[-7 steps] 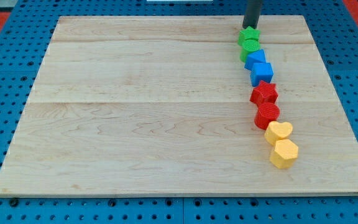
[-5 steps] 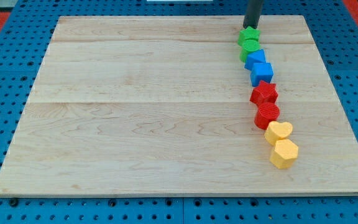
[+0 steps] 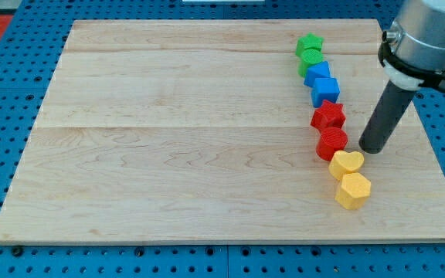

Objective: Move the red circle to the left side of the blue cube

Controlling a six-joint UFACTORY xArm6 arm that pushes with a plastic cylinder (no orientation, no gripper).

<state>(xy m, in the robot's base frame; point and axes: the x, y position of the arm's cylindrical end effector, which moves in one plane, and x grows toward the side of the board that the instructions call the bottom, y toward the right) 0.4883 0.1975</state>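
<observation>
The red circle [image 3: 332, 143] lies on the wooden board [image 3: 176, 131] in a curved line of blocks at the view's right. The blue cube [image 3: 326, 90] sits two places above it, with a red star [image 3: 328, 115] between them. Another blue block [image 3: 317, 72] touches the cube from above. My tip [image 3: 371, 149] rests on the board just right of the red circle, a small gap apart. The rod rises toward the view's upper right.
A green star [image 3: 310, 42] and a green block [image 3: 310, 58] head the line at the top. A yellow heart [image 3: 347, 163] and a yellow hexagon [image 3: 353, 190] end it below the red circle. Blue pegboard surrounds the board.
My tip has moved from above the green star at the board's top edge down and right, to just right of the red circle. No block has moved.
</observation>
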